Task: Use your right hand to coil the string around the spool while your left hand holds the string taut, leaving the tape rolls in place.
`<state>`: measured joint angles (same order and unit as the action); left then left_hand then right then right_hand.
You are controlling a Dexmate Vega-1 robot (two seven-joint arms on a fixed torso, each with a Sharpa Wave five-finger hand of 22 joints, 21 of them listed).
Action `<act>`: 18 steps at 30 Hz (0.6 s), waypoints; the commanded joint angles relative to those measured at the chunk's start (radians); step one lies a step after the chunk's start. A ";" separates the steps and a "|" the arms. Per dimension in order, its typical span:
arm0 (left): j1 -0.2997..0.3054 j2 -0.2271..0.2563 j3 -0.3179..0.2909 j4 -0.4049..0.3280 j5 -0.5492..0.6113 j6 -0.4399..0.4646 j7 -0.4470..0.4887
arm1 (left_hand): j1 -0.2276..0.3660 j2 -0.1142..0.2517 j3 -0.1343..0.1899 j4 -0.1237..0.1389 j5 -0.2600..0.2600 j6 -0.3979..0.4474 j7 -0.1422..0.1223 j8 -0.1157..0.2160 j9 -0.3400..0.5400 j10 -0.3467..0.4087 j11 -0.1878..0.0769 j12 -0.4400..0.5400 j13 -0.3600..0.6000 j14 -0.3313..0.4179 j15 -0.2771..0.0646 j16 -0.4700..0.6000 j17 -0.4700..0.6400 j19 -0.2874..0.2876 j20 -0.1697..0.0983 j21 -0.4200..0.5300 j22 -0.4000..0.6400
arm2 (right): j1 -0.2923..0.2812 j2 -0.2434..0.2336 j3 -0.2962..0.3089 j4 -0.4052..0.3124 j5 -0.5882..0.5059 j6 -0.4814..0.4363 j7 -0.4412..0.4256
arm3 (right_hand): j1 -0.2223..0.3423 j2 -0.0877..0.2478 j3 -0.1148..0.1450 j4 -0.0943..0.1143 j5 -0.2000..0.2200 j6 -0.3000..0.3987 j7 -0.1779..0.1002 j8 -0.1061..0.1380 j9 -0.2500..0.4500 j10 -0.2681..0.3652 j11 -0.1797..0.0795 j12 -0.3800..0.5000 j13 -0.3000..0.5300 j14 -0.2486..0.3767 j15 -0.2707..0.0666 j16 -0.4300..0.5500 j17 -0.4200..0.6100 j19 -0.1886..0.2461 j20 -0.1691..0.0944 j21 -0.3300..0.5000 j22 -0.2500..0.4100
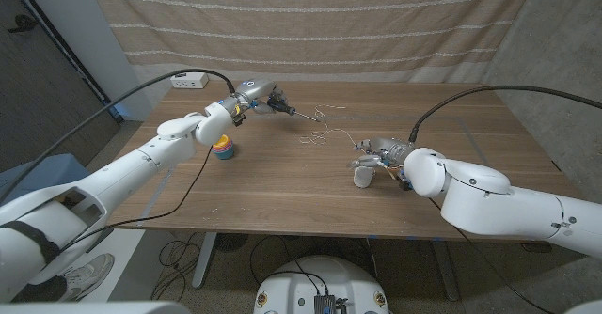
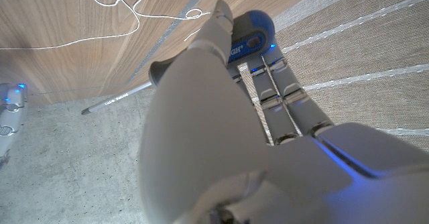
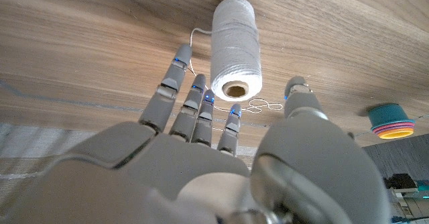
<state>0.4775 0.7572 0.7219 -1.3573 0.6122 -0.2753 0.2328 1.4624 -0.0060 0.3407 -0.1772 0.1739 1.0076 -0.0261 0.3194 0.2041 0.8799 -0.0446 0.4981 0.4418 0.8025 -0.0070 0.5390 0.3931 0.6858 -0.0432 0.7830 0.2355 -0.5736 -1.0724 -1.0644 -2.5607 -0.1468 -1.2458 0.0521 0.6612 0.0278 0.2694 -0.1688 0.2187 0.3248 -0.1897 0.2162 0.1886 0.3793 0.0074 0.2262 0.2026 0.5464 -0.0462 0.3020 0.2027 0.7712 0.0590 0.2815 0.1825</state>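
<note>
Right wrist view catches the spool [image 3: 234, 48] standing on the table, the right hand [image 3: 221, 133] spread just short of it. Head view adds the string [image 1: 324, 126] looping slack toward the raised left hand [image 1: 264, 101], a screwdriver in its grip, tape rolls [image 1: 224, 149] beneath its arm.

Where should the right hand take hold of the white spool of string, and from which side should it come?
Probably around the middle of its round body. The spool stands upright on the table, hollow end facing the right hand, whose fingers and thumb are spread either side. Closing straight ahead would likely wrap it. The loose string trails toward the left hand.
</note>
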 commanded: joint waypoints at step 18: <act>0.046 0.032 -0.028 -0.054 -0.008 0.031 0.010 | 0.107 0.117 0.027 0.013 0.006 0.107 0.101 -0.013 0.006 0.007 0.001 -0.012 0.159 0.109 -0.141 -0.002 0.200 0.006 -0.122 0.182 0.012 | 0.177 0.070 -0.227 0.070 -0.049 -0.104 -0.022 | 0.681 0.140 0.107 -0.002 -0.042 0.610 0.210 0.082 0.016 0.434 0.030 0.201 0.103 0.497 -0.186 0.322 0.364 0.161 -0.254 0.292 0.135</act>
<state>0.5042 0.7771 0.7064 -1.3872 0.6059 -0.2600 0.2386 1.4624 -0.0060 0.3443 -0.1808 0.1744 1.0114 -0.0219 0.3085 0.2071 0.8798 -0.0446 0.4896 0.4426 0.8036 -0.0079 0.5295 0.3932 0.6805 -0.0484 0.7830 0.2355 -0.3855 -1.0116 -1.2966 -2.5272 -0.2367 -1.3506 0.0884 1.0788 -0.0150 0.3422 -0.1513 0.1842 0.8588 -0.0138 0.2891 0.1968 0.7485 0.0164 0.3801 0.2771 0.8641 0.0010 0.6064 0.3429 0.9129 -0.1169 0.5122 0.2891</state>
